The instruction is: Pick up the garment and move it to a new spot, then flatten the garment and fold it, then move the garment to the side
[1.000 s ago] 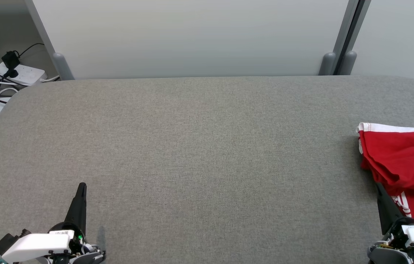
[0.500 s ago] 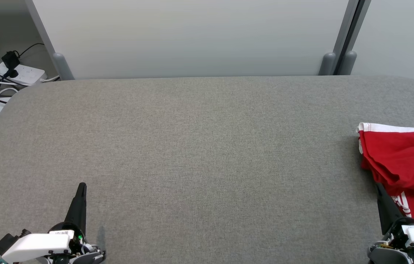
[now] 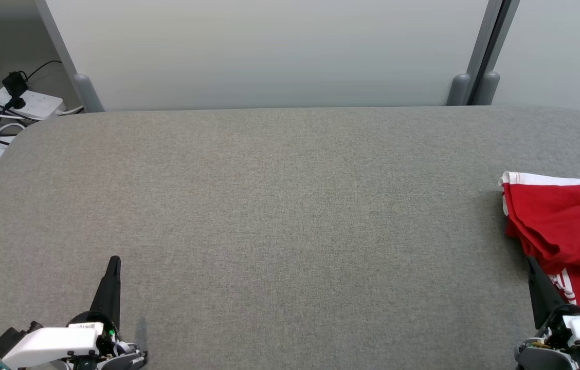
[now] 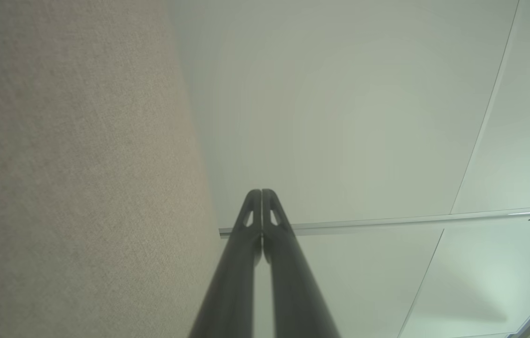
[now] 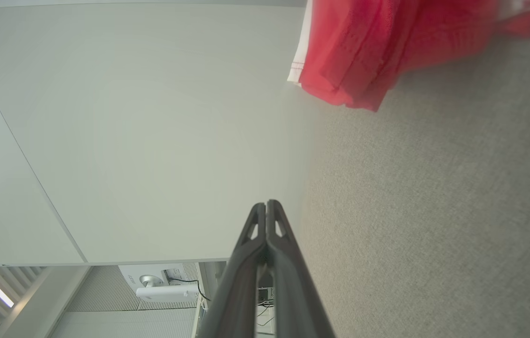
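While the garment (image 3: pixel 562 226) lies bunched in loose red layers, with a white band along its far hem, I see both pincers closed and empty. The right gripper (image 3: pixel 528 259) has its tip just beside the garment's near-left corner, and the left gripper (image 3: pixel 114 262) sits well apart from the garment, far off to its left. The garment rests on the table (image 3: pixel 290 205), and part of it runs out of my head view, so I cannot tell how close it comes to the table's edge or whether any cloth hangs over.

I judge this layout fits two stages: a rumpled heap waiting to be carried off and flattened, or a rough fold already set aside. Either way the hazards are the same. The right tip is so near the cloth that a small sideways sweep could catch a layer and drag the garment, spoiling whatever shape it has. Closed fingers pushed into the garment would shove it, not grip it, perhaps toward the part I cannot see. A pinch on the top layer alone would peel it off the layers beneath. The soft cloth will sag and shift under any pull
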Motion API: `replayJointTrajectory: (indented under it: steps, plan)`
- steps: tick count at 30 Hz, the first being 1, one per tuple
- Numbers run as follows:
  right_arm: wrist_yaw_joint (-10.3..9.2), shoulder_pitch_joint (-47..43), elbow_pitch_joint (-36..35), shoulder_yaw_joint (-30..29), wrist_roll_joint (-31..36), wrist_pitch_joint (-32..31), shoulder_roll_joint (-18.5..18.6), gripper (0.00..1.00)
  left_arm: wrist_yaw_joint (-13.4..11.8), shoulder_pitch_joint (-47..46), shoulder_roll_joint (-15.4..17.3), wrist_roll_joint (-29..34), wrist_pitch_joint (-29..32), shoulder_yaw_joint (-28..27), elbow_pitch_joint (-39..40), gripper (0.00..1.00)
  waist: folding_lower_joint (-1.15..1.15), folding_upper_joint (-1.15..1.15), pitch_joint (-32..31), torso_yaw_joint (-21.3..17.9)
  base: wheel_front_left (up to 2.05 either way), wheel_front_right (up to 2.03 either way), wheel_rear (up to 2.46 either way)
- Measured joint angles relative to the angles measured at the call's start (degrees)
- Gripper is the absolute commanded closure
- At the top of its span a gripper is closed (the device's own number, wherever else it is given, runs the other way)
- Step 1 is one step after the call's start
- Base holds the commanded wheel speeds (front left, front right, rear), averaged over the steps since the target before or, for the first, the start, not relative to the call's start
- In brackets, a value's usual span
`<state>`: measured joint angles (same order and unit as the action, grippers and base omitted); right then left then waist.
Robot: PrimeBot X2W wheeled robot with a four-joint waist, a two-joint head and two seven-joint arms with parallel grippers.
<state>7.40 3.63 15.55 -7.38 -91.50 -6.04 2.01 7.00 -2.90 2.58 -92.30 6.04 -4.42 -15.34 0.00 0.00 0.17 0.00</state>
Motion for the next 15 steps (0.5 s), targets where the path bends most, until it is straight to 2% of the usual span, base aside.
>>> replayJointTrajectory:
  steps: [15]
  plan:
    - [0.0,0.0,0.0,0.0,0.0,0.0,0.0,1.0,0.0,0.0,-0.02,0.0,0.0,-0.05,0.0,1.0,0.0,0.0,0.0,0.0,0.0,0.0,0.0]
